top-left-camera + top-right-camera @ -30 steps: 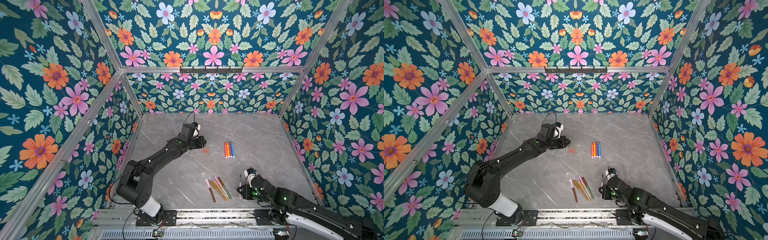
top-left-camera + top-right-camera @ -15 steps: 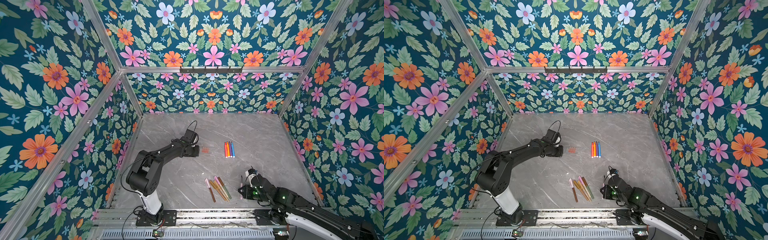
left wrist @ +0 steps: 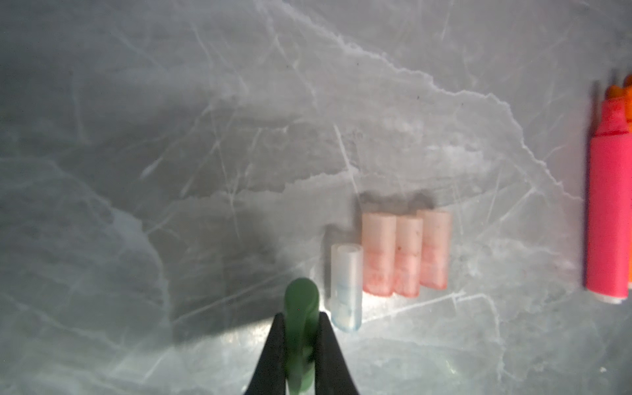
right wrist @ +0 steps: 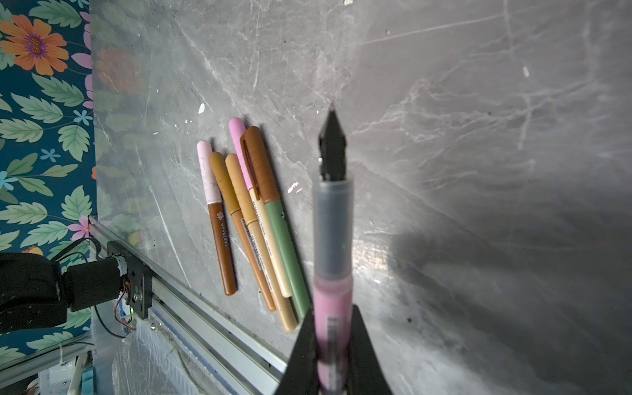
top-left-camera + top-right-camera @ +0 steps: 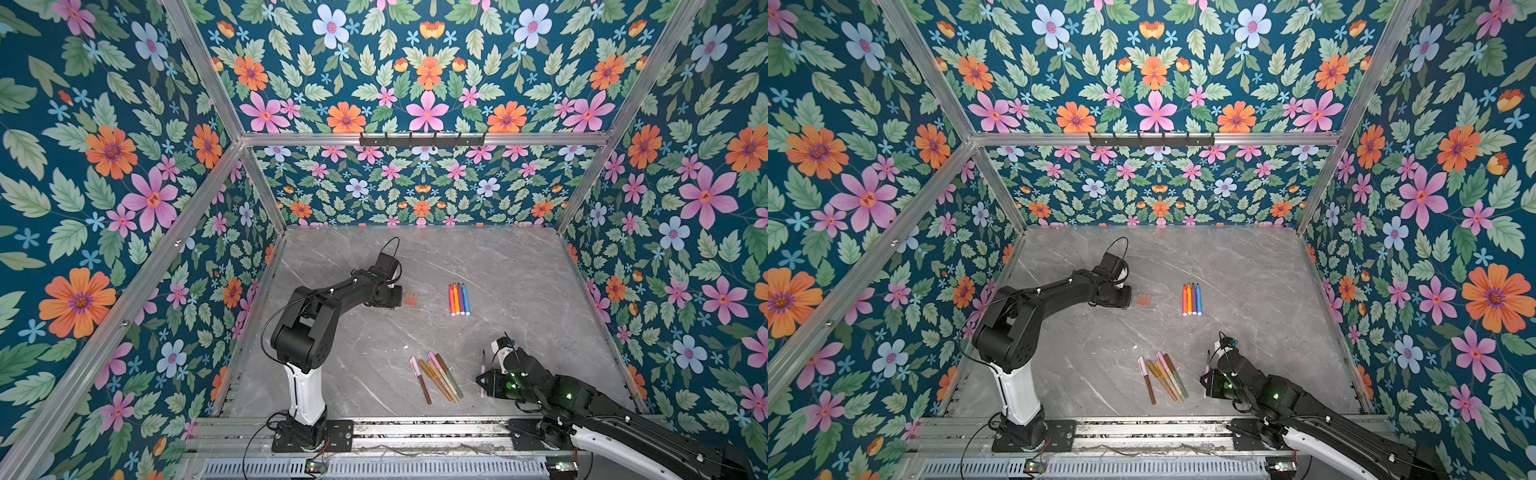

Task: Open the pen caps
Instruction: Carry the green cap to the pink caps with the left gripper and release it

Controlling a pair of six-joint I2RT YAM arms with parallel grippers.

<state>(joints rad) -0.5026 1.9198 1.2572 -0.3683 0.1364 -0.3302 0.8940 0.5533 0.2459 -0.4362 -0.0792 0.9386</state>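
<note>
My left gripper [image 3: 301,316] is shut on a green pen cap [image 3: 301,307], held low over the table. Beside it lie a clear bluish cap [image 3: 346,287] and three peach caps [image 3: 405,256] in a row. In both top views the left gripper [image 5: 395,297] [image 5: 1128,300] sits just left of the peach caps [image 5: 409,300] [image 5: 1144,300]. My right gripper [image 4: 333,311] [image 5: 484,380] is shut on a pink pen [image 4: 333,239] with its dark tip bare, near the front right. Several uncapped pens [image 5: 458,299] lie mid-table.
A bunch of capped pens [image 4: 253,212] [image 5: 436,376] [image 5: 1163,376] lies left of the right gripper, near the front rail [image 5: 415,428]. The end of the uncapped pens' row, a red pen [image 3: 608,212], lies right of the caps. Floral walls enclose the marble table [image 5: 519,270].
The left arm has folded back with its elbow raised, and its gripper has come down to the table beside the peach caps. The right arm and its pen have stayed put.
</note>
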